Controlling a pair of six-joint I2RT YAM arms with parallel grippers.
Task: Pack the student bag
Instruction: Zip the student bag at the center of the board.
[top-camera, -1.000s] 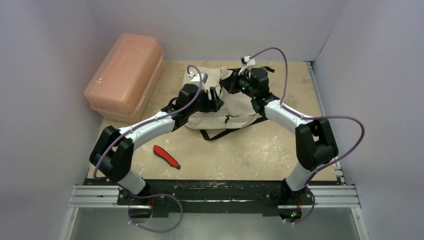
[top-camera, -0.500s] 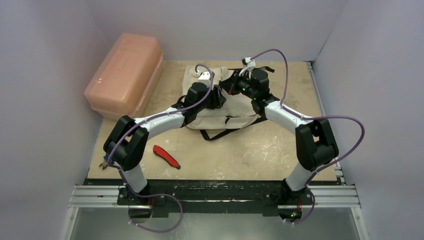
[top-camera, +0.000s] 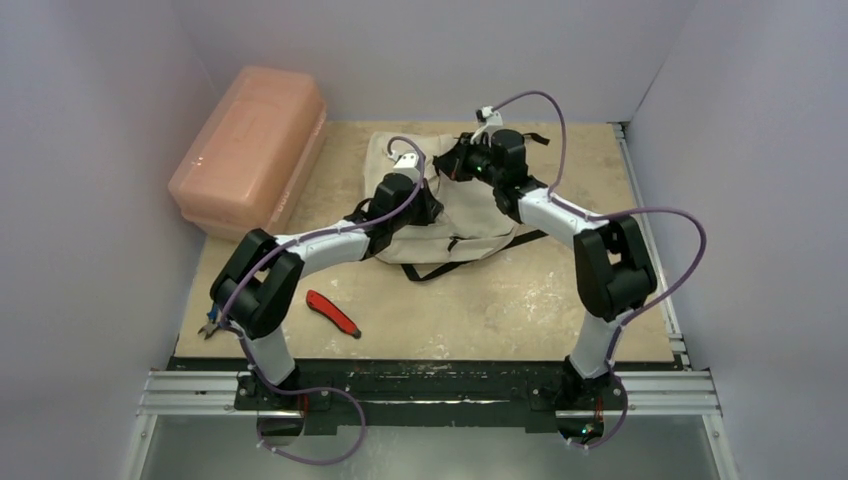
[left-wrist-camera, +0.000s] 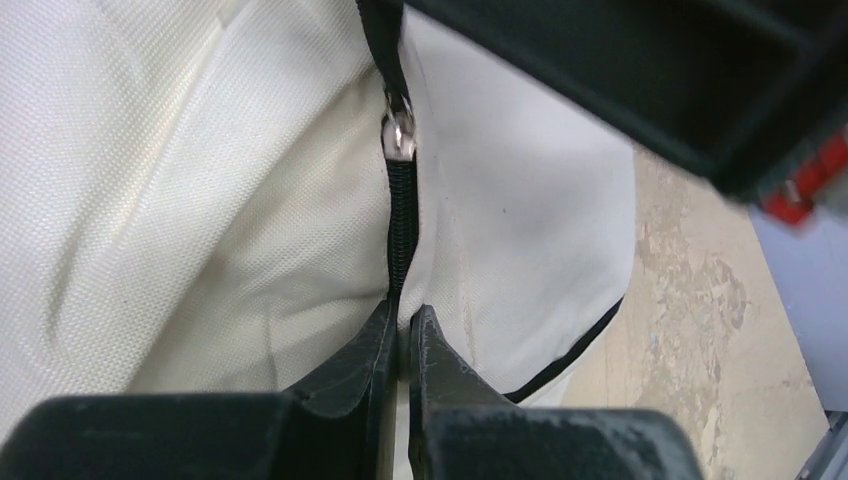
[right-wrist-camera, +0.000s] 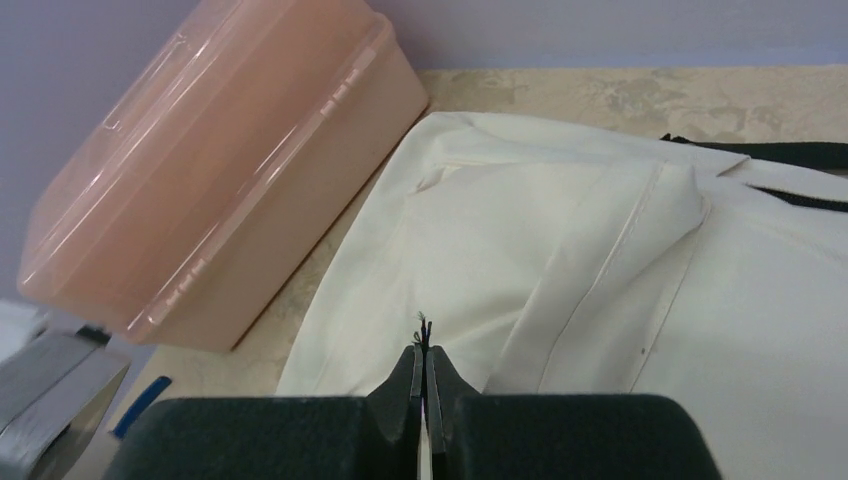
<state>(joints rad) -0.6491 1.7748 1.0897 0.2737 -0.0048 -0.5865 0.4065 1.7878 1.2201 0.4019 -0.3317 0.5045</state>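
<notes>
Plainly the packing is at its opening stage. The student bag (top-camera: 468, 215) lies flat at the back middle of the desk (top-camera: 500, 300), just right of the pink box (top-camera: 250, 150), and nothing shows inside it. The left jaws are closed, pinching the bag at its black zipper (left-wrist-camera: 402, 220), whose teeth look meshed between the jaw tips and the metal slider (left-wrist-camera: 400, 135) farther up. The right jaws are closed too, nipping a thin black cord (right-wrist-camera: 424, 325) with a frayed end, possibly a pull, though I cannot tell what it is joined to. A red cutter (top-camera: 332, 312) lies out on the desk, well apart from the bag. By my judgement, unzipping, loading and closing are all left.
</notes>
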